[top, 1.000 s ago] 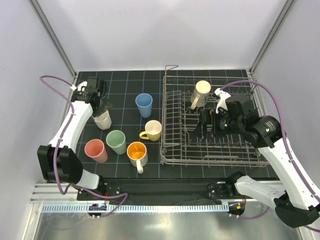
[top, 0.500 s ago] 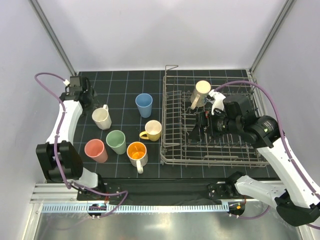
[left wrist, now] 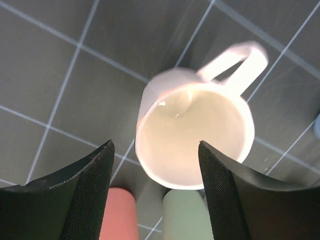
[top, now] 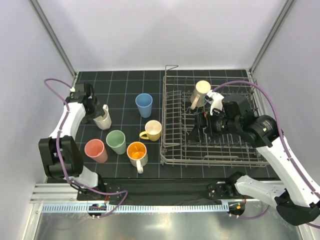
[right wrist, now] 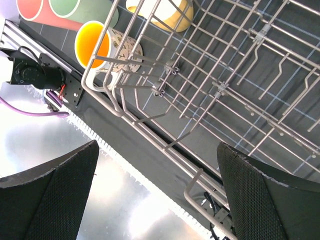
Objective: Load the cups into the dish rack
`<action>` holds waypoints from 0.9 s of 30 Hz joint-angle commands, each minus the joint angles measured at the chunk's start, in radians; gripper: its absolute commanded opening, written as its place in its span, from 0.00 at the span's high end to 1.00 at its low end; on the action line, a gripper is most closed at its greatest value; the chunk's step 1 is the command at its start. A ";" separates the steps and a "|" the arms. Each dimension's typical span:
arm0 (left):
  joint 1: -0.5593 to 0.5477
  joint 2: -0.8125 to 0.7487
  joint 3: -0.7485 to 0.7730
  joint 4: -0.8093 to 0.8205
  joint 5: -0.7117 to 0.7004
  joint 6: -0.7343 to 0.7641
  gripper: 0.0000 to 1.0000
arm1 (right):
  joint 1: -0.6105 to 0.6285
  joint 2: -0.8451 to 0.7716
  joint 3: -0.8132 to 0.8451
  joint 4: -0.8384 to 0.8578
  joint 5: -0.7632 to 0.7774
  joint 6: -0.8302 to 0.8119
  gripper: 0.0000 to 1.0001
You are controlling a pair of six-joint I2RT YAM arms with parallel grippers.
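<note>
Change: left hand (top: 95, 112) is back from the far-left corner, fingers spread either side of the white mug's rim.
Right hand (top: 197, 129): spread wide over the dish rack (top: 215, 159).
Count: six cups (top: 116, 141) on the surface (top: 125, 80) left of the one rack, and one cream cup (top: 201, 92) inside.
</note>
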 commanded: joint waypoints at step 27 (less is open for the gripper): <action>0.001 -0.160 -0.101 0.148 0.043 -0.067 1.00 | 0.004 0.127 0.077 0.024 -0.004 -0.005 0.00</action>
